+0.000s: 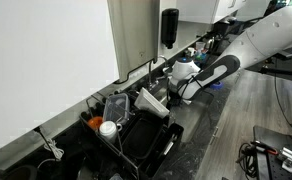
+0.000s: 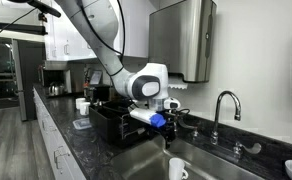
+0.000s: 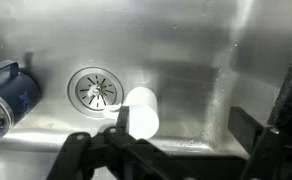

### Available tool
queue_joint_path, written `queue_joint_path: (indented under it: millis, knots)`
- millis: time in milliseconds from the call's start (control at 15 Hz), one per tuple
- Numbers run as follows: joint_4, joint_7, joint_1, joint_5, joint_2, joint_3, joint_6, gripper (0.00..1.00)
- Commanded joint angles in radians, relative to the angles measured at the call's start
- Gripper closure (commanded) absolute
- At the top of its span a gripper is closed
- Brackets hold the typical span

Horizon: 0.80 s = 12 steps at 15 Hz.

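In the wrist view my gripper [image 3: 186, 125] hangs over a steel sink [image 3: 191, 50], open, with nothing between its dark fingers [image 3: 248, 128]. A white cup [image 3: 141, 110] stands on the sink floor beside the round drain [image 3: 94, 88], close to the left finger and apart from it. A blue mug [image 3: 8, 92] lies at the sink's left end. In an exterior view the gripper [image 2: 170, 128] is poised above the sink, and the white cup [image 2: 178, 172] shows below it.
A black dish rack [image 2: 108, 122] with items stands on the dark counter next to the sink. A curved faucet [image 2: 222, 104] rises behind the basin. A steel dispenser [image 2: 182, 40] hangs on the wall above. The rack [image 1: 136, 138] also holds an orange object [image 1: 91, 122].
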Motion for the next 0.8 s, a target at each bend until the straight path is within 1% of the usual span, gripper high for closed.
queue_joint_path:
  millis: [0,267,733]
  knots:
    - [0.097,-0.015,-0.038,0.011,0.084,0.037,-0.037,0.0]
    - [0.163,-0.028,-0.058,0.014,0.155,0.059,-0.007,0.0]
    - [0.274,-0.031,-0.073,0.018,0.249,0.091,-0.007,0.0]
